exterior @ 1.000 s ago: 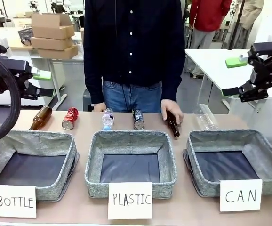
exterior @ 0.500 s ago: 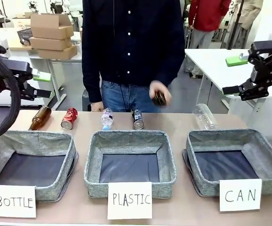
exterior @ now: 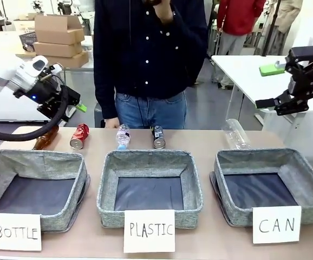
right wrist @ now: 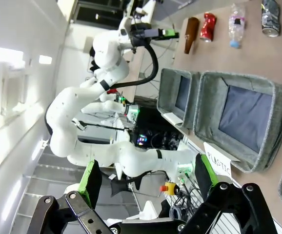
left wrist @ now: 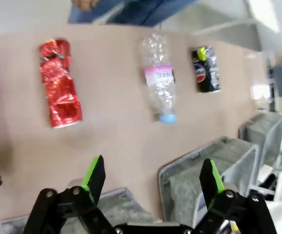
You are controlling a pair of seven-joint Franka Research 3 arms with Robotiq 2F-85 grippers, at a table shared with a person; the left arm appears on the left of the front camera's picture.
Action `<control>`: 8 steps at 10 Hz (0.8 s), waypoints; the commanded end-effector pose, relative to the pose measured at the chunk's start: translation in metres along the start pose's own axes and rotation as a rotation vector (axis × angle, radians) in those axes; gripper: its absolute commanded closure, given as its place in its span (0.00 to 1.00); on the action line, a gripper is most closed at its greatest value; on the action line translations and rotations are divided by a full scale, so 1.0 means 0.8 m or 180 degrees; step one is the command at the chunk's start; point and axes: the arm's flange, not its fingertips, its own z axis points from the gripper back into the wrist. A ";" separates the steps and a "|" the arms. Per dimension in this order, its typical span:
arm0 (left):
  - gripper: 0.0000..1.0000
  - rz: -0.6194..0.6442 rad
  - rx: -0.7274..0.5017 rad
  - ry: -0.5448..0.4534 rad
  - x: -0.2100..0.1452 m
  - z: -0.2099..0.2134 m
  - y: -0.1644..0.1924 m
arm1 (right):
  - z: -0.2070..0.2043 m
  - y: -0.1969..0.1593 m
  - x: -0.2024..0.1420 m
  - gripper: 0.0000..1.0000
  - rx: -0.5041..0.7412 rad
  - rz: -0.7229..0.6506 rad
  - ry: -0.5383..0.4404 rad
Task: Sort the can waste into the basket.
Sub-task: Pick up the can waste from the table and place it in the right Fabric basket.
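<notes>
Neither of the 2 cans is sorted yet; the reach for the first looks to be in hand. The left gripper (left wrist: 151, 168) hovers over the desk (exterior: 210, 142), fingers spread wide and empty, near a brown bottle (exterior: 43, 141) and the dented red can (exterior: 80, 136) just beside it. The next move calls for closing on that can alone. A crushed plastic bottle (exterior: 123, 136) lies between it and the dark can (exterior: 159, 137). The CAN basket (exterior: 259, 155) sits empty far right, under the right gripper (right wrist: 146, 168), whose fingers are apart and empty.
</notes>
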 end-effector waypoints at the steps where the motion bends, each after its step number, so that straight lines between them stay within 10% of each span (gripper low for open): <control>1: 0.00 -0.0172 -0.0159 -0.0169 -0.036 0.047 -0.014 | -0.003 0.001 0.005 0.00 0.0070 0.0094 -0.0021; 3: 0.00 -0.0259 -0.0482 0.0019 -0.039 0.044 -0.023 | -0.003 0.001 0.005 0.00 0.0070 0.0094 -0.0021; 4: 0.00 -0.0744 -0.0884 -0.0129 -0.102 0.106 -0.060 | -0.003 0.001 0.005 0.00 0.0070 0.0094 -0.0021; 8: 0.00 -0.1598 -0.0532 -0.1288 -0.332 0.251 -0.164 | -0.003 0.001 0.005 0.00 0.0070 0.0094 -0.0021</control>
